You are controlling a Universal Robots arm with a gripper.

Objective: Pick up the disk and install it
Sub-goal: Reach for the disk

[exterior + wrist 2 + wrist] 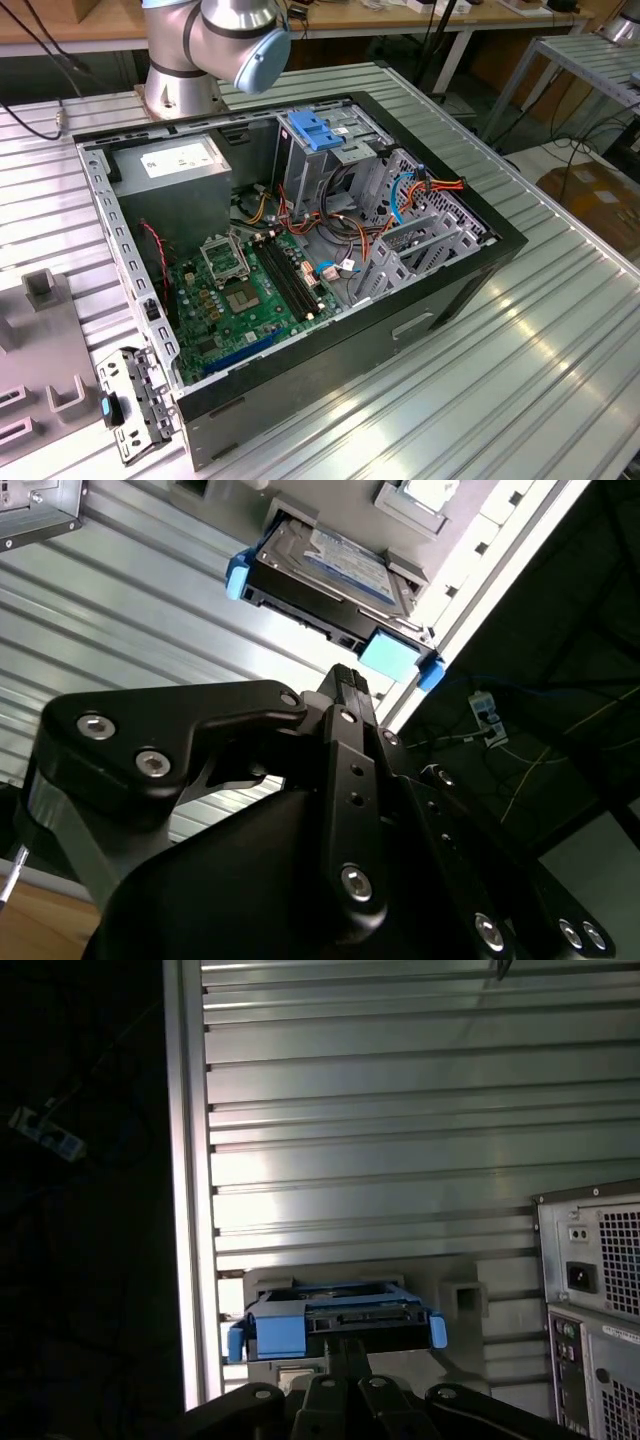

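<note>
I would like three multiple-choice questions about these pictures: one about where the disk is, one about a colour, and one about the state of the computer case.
1. Where is the disk?
A. On a grey holder on the ribbed table
B. On the floor
C. In a person's hand

2. What colour are the disk's side rails?
A. Red
B. Blue
C. Yellow

3. How is the computer case?
A. Closed on all sides
B. Lying open, its inside showing
C. Standing upright with the cover on

Answers:
1 A, since both wrist views show the disk on the holder near the table's edge.
2 B, since both wrist views show the rails as blue.
3 B, since the exterior view shows the motherboard inside the open case.
</note>
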